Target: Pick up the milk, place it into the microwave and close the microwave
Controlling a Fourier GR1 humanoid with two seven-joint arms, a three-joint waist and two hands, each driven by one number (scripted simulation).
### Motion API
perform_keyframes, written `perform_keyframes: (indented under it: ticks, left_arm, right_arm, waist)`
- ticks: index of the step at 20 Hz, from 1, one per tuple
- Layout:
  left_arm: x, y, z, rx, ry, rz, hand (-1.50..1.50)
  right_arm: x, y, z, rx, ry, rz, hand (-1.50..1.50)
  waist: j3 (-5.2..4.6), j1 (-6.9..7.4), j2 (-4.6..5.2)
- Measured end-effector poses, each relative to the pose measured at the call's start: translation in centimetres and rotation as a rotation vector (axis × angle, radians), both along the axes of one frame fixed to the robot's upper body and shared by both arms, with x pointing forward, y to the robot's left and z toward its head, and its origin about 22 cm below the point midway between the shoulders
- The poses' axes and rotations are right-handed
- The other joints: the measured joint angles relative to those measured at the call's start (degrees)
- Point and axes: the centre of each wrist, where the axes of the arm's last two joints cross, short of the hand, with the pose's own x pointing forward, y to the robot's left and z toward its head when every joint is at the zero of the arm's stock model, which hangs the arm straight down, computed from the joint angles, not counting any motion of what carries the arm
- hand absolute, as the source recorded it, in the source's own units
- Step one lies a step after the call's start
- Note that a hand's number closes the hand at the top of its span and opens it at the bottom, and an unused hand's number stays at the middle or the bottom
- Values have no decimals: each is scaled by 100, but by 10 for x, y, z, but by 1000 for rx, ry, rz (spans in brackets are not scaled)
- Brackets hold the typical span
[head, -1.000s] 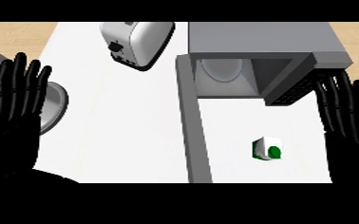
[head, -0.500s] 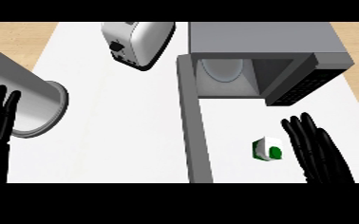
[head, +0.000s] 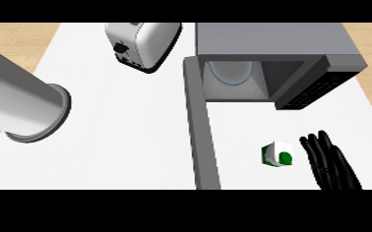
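Since the milk (head: pixel 277 154) stands on the counter (head: pixel 131 142) at about five o'clock from the middle of the head view, I have my right hand (head: pixel 330 161) just beside it at its three o'clock, with a sliver of white showing between us, so I judge we are not touching. My fingers lie straight and close together, pointing toward twelve, holding nothing, so the grasp is not yet made. At twelve o'clock of the carton the microwave (head: pixel 272 54) gapes, its door (head: pixel 201 123) swung out toward six and standing at the carton's nine o'clock, which leaves a free lane up into the cavity. A toaster (head: pixel 142 44) sits at eleven, out of my road. A grey cylindrical object (head: pixel 29 105) shows at nine o'clock; my left hand itself is out of sight.
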Motion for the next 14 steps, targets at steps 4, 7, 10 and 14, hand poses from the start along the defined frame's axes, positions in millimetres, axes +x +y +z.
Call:
perform_keyframes:
  ticks: [4,7,10,14]
  left_arm:
    - [-15,7,-1,-1,-4,-5,-150]
    - [-20,10,-3,2,11,-3,-150]
    - [-24,16,-3,12,29,7,-150]
    - [-34,22,-7,24,47,13,-150]
  right_arm:
    - [0,-7,-17,-8,26,-19,-150]
    - [2,-11,-27,-12,43,-19,-150]
    - [7,-15,-41,-7,53,-38,-150]
    - [19,-25,-68,3,93,-74,-150]
  waist:
    - [1,8,1]
    - [1,8,2]
    - [1,12,4]
    - [3,38,5]
